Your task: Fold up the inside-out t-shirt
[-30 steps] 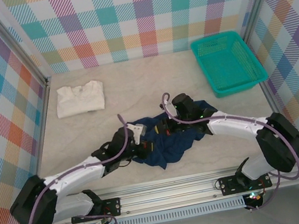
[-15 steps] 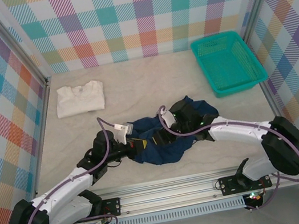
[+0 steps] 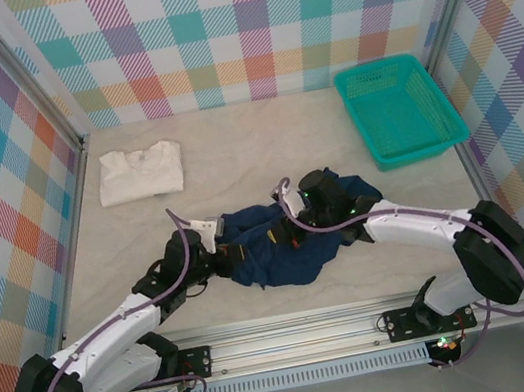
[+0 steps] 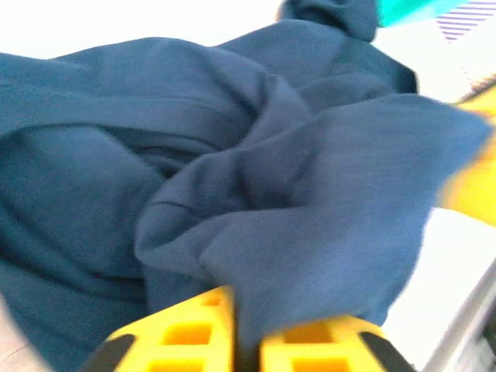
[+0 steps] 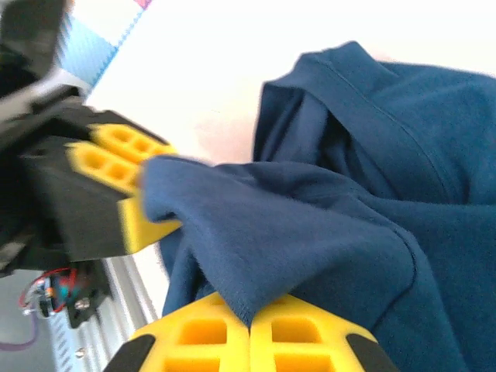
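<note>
T-shirt [image 3: 273,257], navy, lies crumpled near the counter's [image 3: 263,145] front edge. Left gripper [image 4: 246,314] jaws pinch its fabric; right gripper [image 5: 249,310] jaws are closed on another fold.

The left gripper's [image 4: 246,329] yellow jaws pinch a fold of the crumpled navy inside-out t-shirt [image 4: 232,155].

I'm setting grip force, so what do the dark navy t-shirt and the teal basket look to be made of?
The dark navy blue t-shirt looks like soft, matte knit cloth, probably cotton jersey: it bunches into loose rounded folds and shows a stitched seam. The teal rectangular basket looks like rigid moulded plastic: it has a straight rim, fine open mesh walls and an even colour.
</note>
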Controlling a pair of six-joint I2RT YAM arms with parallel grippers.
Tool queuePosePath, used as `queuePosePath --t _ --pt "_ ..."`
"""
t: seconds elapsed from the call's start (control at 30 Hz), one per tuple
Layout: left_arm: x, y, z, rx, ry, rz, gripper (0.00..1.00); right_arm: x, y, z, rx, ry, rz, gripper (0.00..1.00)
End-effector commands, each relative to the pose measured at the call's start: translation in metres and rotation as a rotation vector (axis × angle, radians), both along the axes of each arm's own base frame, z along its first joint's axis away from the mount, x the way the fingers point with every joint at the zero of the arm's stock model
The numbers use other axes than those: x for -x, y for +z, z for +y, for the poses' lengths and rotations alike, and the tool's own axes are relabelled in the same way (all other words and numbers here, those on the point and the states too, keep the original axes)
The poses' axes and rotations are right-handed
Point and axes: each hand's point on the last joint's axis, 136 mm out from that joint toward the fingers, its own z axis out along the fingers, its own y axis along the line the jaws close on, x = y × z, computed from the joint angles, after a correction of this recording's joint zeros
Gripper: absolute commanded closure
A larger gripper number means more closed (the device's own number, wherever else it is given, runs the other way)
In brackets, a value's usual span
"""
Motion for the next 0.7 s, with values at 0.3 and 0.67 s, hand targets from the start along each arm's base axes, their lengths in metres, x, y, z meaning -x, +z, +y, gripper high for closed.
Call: queuePosePath --t 0.3,0.67 --pt "-0.017 0.005 0.03 -0.197 0.131 0.033 0.58 0.002 0.014 -0.001 -0.15 0.057 0.166 1.0" --pt "0.019 0.041 -0.023 -0.035 -0.091 -0.035 0.36 -0.008 0.006 -0.004 -0.126 0.006 0.198 1.0"
